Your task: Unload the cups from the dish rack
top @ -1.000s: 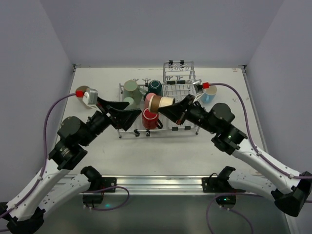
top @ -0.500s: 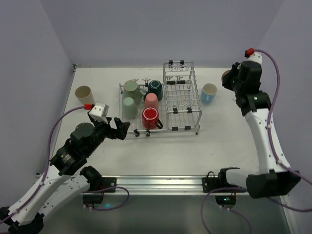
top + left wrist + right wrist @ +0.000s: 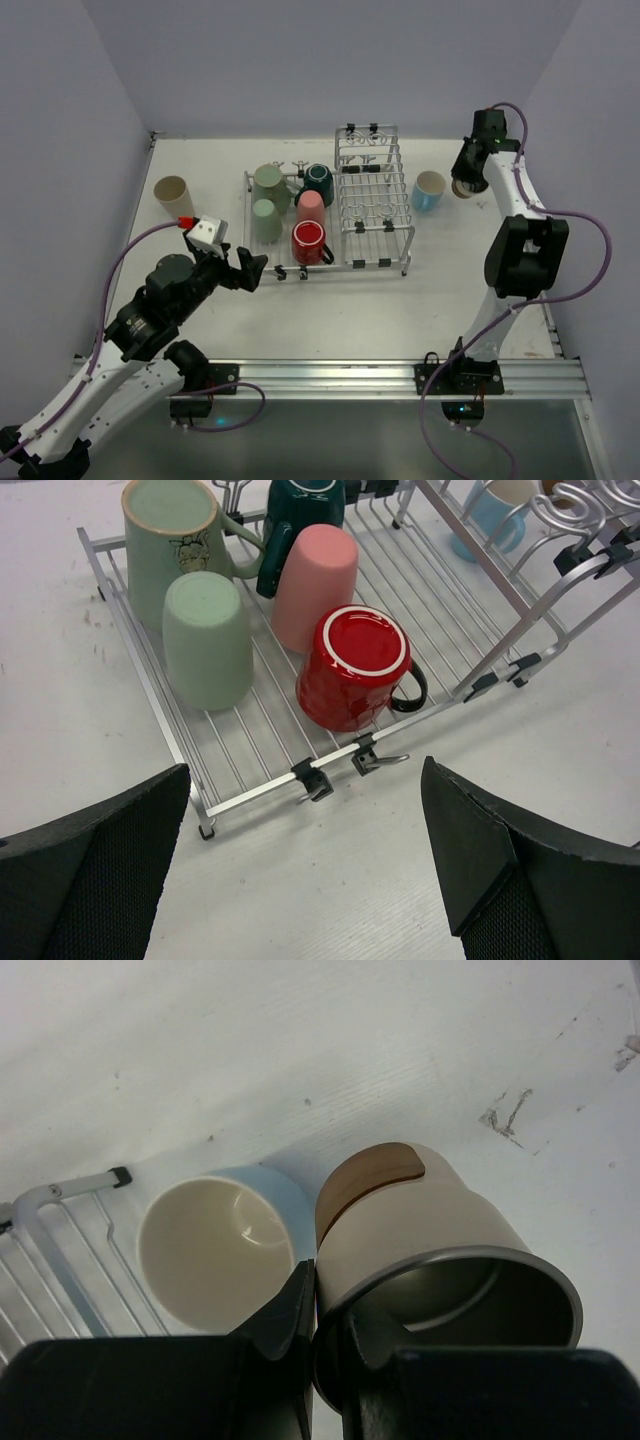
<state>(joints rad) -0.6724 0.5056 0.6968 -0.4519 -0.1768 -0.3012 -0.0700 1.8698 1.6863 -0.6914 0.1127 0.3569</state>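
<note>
My right gripper (image 3: 466, 180) (image 3: 325, 1325) is shut on the rim of a tan cup (image 3: 460, 188) (image 3: 420, 1220), one finger inside and one outside. It holds the cup low at the table, right beside the light blue cup (image 3: 429, 189) (image 3: 215, 1250). The silver dish rack (image 3: 375, 215) (image 3: 130, 650) holds a sage green mug (image 3: 268, 183), a sage green cup (image 3: 205, 640), a dark teal mug (image 3: 319, 180), a pink cup (image 3: 315, 580) and a red mug (image 3: 309, 241) (image 3: 350, 670). My left gripper (image 3: 245, 268) (image 3: 305, 775) is open and empty, just before the rack's front left corner.
A beige cup (image 3: 173, 195) stands on the table at the far left. The rack's raised pronged section (image 3: 368, 150) is at the back right. Walls close the table on the left, back and right.
My right arm carried the tan cup from the rack out to the far right and lowered it beside the light blue cup. My left arm drew back from the rack.
</note>
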